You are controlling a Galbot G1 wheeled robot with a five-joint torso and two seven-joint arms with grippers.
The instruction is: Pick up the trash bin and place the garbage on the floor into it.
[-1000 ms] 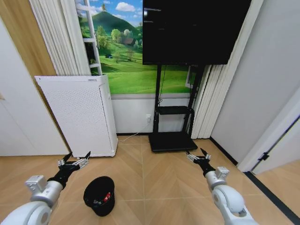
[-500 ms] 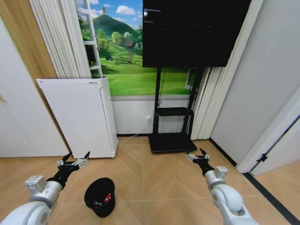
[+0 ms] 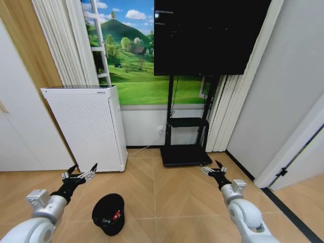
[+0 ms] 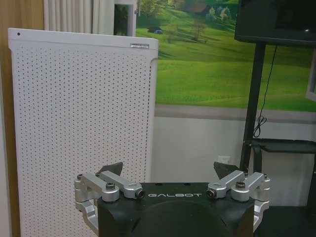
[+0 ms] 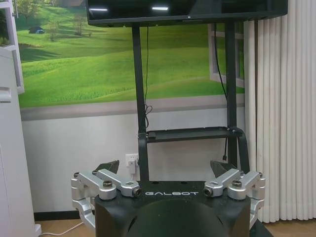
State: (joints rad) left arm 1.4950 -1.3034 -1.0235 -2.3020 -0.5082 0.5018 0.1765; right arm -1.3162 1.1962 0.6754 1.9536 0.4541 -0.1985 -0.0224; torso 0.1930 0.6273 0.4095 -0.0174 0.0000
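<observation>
Head view: your trash bin (image 3: 108,220) sits on the wood floor (image 3: 172,202) near the left end effector (image 3: 80,173), red-and-white garbage (image 3: 117,214) inside, other contents hard to make out. White cabinet (image 3: 88,126) and TV stand (image 3: 186,136) stand behind. Right end effector (image 3: 213,169) hangs wide, empty. Left wrist view: fingers (image 4: 109,170) spread wide, facing the cabinet. Right wrist view: wide, facing the stand.

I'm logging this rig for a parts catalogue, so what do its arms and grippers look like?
Both arms are rounded pale grey shells. The left gripper and right gripper match: a black body marked GALBOT in white, silver metal linkages with dark bolts, and black fingertips. No loose cables visible.
</observation>
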